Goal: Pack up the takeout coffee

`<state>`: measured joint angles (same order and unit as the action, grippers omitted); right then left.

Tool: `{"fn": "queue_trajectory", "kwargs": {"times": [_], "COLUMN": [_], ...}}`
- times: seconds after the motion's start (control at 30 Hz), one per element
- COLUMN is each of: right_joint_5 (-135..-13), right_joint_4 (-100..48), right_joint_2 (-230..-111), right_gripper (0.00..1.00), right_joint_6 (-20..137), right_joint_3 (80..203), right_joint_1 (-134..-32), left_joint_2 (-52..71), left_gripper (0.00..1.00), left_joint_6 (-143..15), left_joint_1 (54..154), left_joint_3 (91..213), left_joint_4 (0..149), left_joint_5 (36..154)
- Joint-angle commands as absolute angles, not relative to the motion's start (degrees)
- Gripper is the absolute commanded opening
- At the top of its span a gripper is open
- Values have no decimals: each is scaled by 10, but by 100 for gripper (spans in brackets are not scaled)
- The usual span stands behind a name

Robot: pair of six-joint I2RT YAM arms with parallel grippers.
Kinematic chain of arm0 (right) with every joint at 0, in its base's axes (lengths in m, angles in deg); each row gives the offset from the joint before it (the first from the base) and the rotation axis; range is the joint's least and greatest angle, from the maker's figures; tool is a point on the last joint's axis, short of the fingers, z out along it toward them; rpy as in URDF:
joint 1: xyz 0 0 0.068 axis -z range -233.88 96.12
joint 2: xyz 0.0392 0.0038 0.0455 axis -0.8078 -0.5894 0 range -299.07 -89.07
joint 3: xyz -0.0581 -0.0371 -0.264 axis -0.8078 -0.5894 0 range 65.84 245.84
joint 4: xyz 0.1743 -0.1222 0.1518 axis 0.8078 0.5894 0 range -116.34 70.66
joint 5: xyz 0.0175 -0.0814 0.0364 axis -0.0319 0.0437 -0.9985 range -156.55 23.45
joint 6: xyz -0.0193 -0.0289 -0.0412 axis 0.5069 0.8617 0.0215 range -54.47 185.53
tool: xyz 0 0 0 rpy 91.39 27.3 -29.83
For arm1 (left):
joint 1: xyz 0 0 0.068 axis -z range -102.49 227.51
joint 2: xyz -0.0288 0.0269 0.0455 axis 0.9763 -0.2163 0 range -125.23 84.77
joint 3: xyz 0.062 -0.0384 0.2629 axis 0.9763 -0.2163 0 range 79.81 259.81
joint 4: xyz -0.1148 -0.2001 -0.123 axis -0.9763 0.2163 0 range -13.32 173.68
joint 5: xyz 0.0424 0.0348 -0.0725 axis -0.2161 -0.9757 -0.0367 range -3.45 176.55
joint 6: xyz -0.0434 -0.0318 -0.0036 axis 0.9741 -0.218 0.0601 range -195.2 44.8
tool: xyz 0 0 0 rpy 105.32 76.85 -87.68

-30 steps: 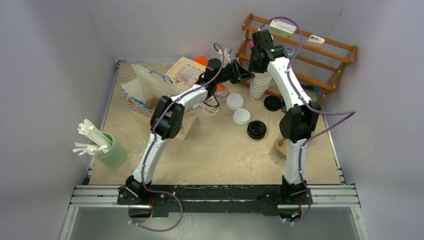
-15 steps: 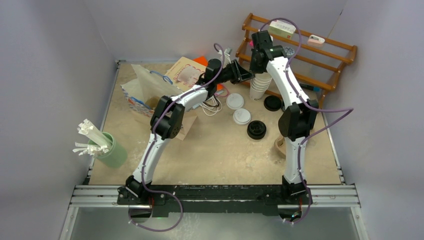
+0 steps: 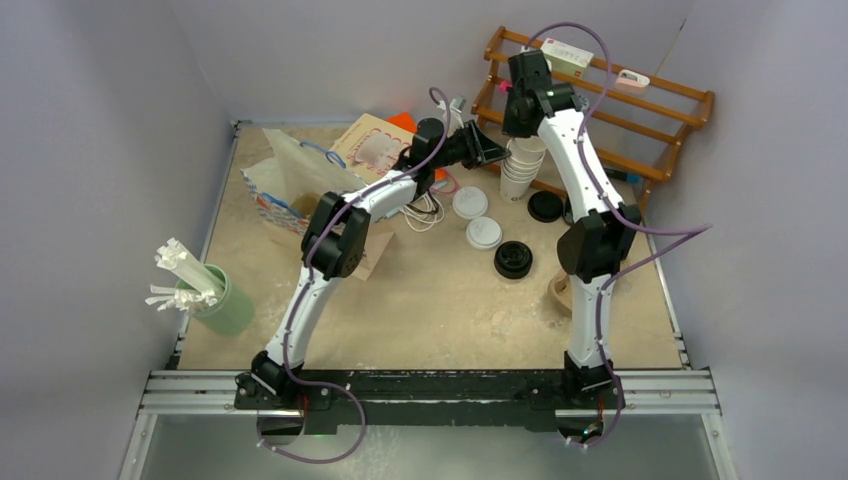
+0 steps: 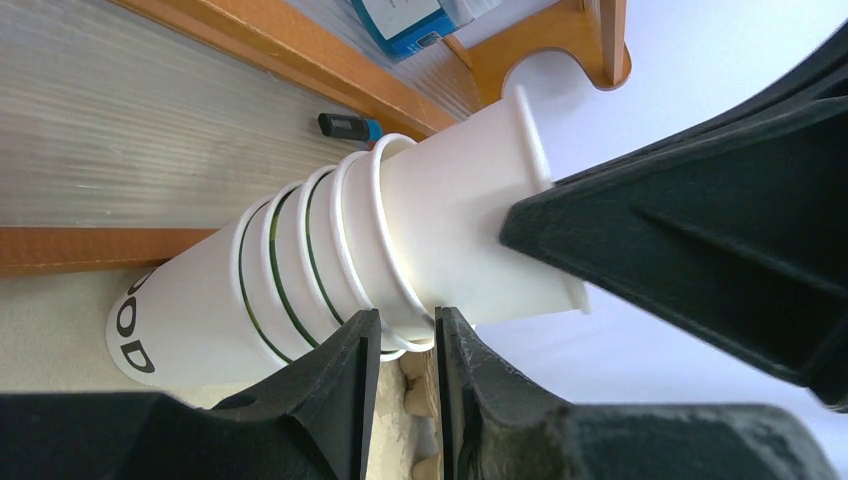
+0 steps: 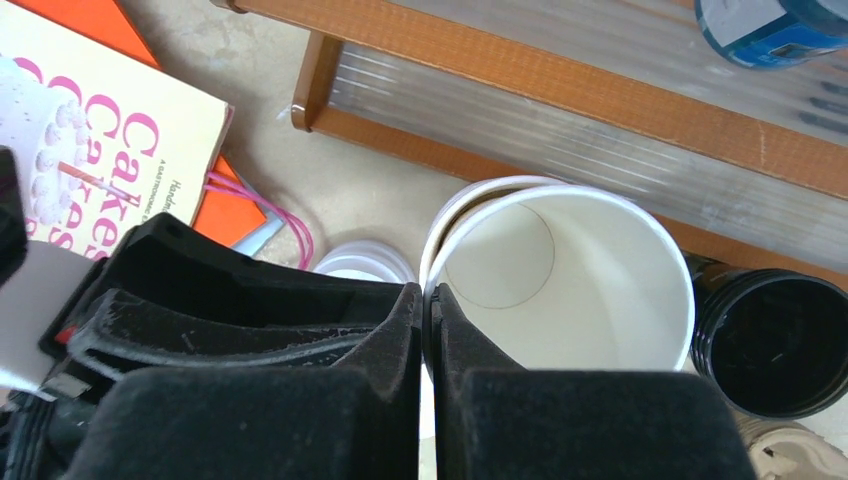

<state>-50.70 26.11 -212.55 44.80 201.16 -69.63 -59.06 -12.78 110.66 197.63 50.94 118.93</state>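
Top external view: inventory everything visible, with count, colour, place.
cup stack: one, white, far centre
top cup: one, white, partly out of stack
white lids: two, mid table
black round pieces: two, right of lids; cup or lid unclear
paper bag: one, pale, far left
book: one, cream and pink, far centre
green cup: one, holding white sticks, left edge
rack: one, brown wood, far right
cardboard carrier: one, brown, right side, partly hidden
left end effector: one, black, gripping cup stack
right end effector: one, black, shut on top cup

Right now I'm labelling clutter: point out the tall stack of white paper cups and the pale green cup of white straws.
Tall stack of white paper cups point(image 3: 518, 180): top view, outer cup's side.
Pale green cup of white straws point(image 3: 232, 310): top view, its wall.
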Motion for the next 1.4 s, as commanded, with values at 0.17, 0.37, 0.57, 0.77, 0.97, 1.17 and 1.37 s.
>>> {"fn": "queue_trajectory", "kwargs": {"times": [0.17,0.37,0.57,0.77,0.97,1.17,1.37], "right_joint_5": [-484,-489,-518,-575,-594,-580,-553], "right_joint_4": [298,307,303,226,120,30,-33], "right_joint_2": [-2020,-1905,-1773,-1649,-1594,-1616,-1661], "right_gripper": [0,0,0,0,0,0,0], "right_joint_6": [454,454,455,445,428,422,436], "right_joint_3": [2057,1980,1827,1610,1444,1390,1375], "right_joint_1": [-698,-699,-699,-704,-761,-857,-936], "left_joint_2": [-579,-557,-513,-447,-361,-211,-45], "left_gripper": [28,32,38,43,45,46,47], "left_joint_6": [-152,-159,-188,-220,-289,-429,-558], "left_joint_1": [1113,1112,1112,1112,1113,1112,1112], "left_joint_3": [1986,2008,2023,2025,2022,1984,1898], "left_joint_4": [545,563,599,650,744,926,1122], "left_joint_5": [1187,1191,1205,1217,1224,1185,1080]}}
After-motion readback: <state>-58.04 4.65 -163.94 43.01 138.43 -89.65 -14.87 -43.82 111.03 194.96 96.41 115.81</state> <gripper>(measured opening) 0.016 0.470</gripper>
